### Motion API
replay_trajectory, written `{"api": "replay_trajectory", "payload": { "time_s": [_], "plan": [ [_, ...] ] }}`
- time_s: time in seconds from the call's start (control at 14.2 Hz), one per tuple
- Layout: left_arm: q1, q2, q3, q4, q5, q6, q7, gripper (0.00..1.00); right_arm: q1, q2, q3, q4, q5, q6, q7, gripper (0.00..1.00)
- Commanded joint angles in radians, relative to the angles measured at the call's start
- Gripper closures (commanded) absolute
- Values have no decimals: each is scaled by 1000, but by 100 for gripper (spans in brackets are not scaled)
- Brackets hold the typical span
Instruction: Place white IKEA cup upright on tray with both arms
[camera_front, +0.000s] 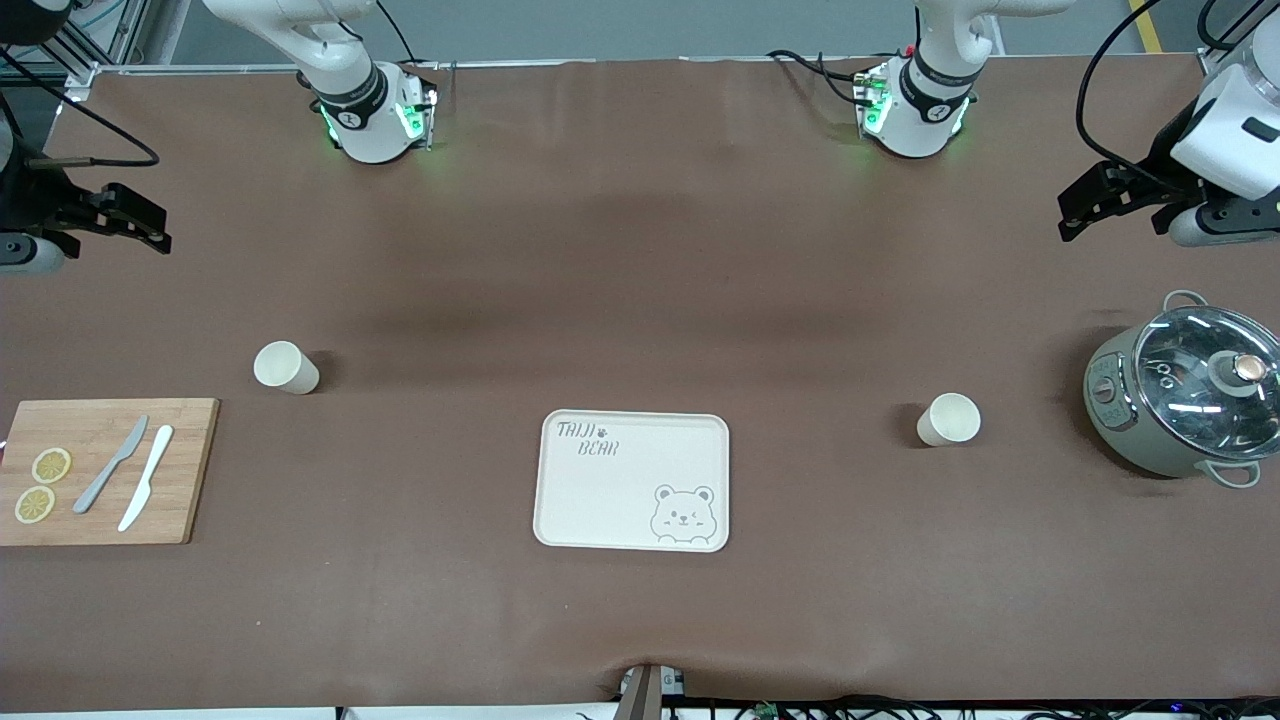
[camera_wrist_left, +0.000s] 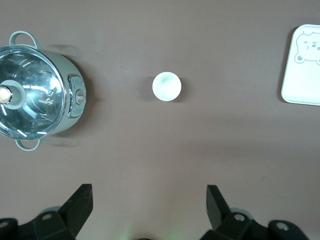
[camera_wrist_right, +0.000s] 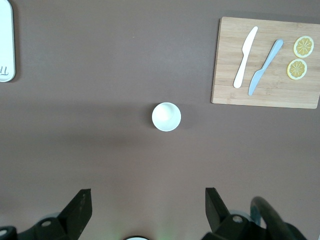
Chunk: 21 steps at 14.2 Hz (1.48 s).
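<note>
Two white cups stand upright on the brown table. One cup (camera_front: 286, 367) is toward the right arm's end and shows below my right gripper in the right wrist view (camera_wrist_right: 166, 116). The other cup (camera_front: 948, 418) is toward the left arm's end and shows in the left wrist view (camera_wrist_left: 166, 86). The cream tray (camera_front: 620, 490) with the bear drawing lies between them, nearer the front camera, with nothing on it. My left gripper (camera_front: 1110, 215) (camera_wrist_left: 149, 200) and right gripper (camera_front: 112, 225) (camera_wrist_right: 148, 202) hang open and empty, high over the table's ends.
A grey-green pot with a glass lid (camera_front: 1185, 395) stands at the left arm's end, beside that cup. A wooden cutting board (camera_front: 190, 470) with two knives and two lemon slices lies at the right arm's end. The tray's edge shows in both wrist views (camera_wrist_left: 302, 85) (camera_wrist_right: 5, 40).
</note>
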Motion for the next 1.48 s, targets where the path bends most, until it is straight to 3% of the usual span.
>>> {"api": "replay_trajectory", "payload": {
  "time_s": [0.0, 0.21, 0.35, 0.56, 0.71, 0.92, 1.2, 1.41],
  "plan": [
    [4, 7, -4, 19, 12, -15, 25, 0, -1, 12, -1, 29, -5, -17, 9, 0],
    [9, 46, 2, 56, 25, -13, 26, 0, -4, 10, -2, 29, -5, -18, 9, 0],
    [7, 150, 5, 154, 35, -15, 20, 0, 1, 12, -1, 29, -5, -17, 9, 0],
    [21, 241, 4, 166, 29, 27, 37, 0, -10, 13, -2, 35, 1, -15, 7, 0],
    [24, 260, 4, 102, 28, 126, 37, 0, -7, 42, -2, 51, 3, -15, 3, 0],
    [38, 246, 4, -117, 23, 394, 36, 0, 1, 93, -2, 95, -8, -30, 0, 0],
    [70, 313, -2, -241, -7, 589, 33, 0, -8, 137, -2, 90, -11, -34, -5, 0],
    [70, 353, -2, -349, -23, 763, 19, 15, -54, 190, -5, 45, -19, -20, -5, 0]
  ]
}}
